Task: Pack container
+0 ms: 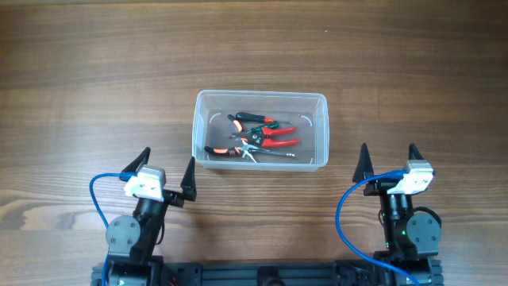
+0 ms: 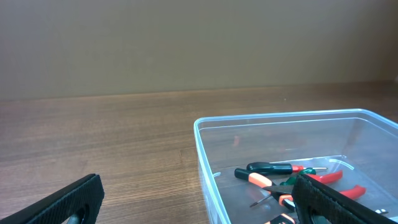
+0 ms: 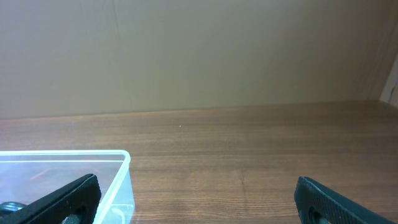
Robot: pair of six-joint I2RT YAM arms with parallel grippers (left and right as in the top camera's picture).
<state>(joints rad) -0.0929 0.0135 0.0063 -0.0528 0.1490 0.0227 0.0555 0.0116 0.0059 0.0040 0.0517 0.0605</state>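
Observation:
The clear plastic container [image 1: 205, 107] stands at the middle of the wooden table. Inside it lie several hand tools [image 1: 258, 137] with red, orange, green and black handles. In the left wrist view the container [image 2: 205, 155] fills the right side with the tools [image 2: 280, 177] on its floor. In the right wrist view only its far right corner [image 3: 121, 163] shows at the lower left. My left gripper [image 1: 164, 172] is open and empty, near the container's front left corner. My right gripper [image 1: 389, 161] is open and empty, to the right of the container.
Bare wooden table [image 1: 95, 71] surrounds the container on all sides. Blue cables [image 1: 97, 195] loop beside each arm base at the table's near edge. A plain wall [image 3: 199, 50] stands behind the table.

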